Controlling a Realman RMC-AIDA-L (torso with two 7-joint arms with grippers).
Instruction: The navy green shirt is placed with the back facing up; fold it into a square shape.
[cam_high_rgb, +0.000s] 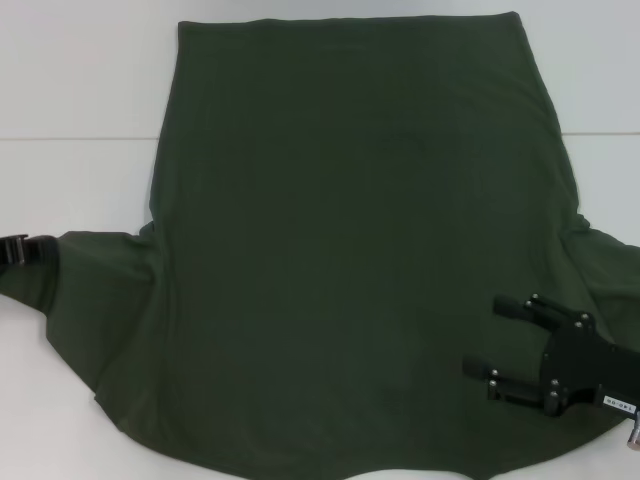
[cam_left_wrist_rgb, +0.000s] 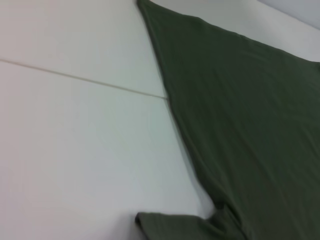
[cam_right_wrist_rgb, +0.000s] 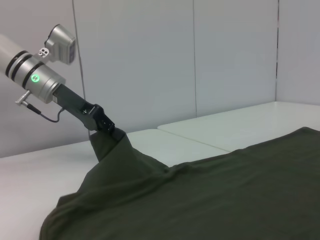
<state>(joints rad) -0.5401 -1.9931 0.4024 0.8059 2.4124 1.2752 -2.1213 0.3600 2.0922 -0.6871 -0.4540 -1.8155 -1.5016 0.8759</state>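
Observation:
The navy green shirt (cam_high_rgb: 350, 250) lies spread on the white table (cam_high_rgb: 70, 80), plain side up, hem at the far side. My left gripper (cam_high_rgb: 22, 250) at the left edge is shut on the shirt's left sleeve. The right wrist view shows the left gripper (cam_right_wrist_rgb: 111, 131) pinching that sleeve and holding it raised off the table, the cloth (cam_right_wrist_rgb: 225, 195) hanging down from it. My right gripper (cam_high_rgb: 492, 337) is open over the shirt's near right part, beside the right sleeve, its fingers (cam_high_rgb: 510, 305) pointing left. The left wrist view shows the shirt's side edge (cam_left_wrist_rgb: 250, 125) and the sleeve tip.
A seam line (cam_high_rgb: 80, 137) crosses the table top. Bare white table lies left of the shirt (cam_left_wrist_rgb: 75, 150) and at the far right (cam_high_rgb: 600, 80). Grey wall panels (cam_right_wrist_rgb: 175, 60) stand behind the table.

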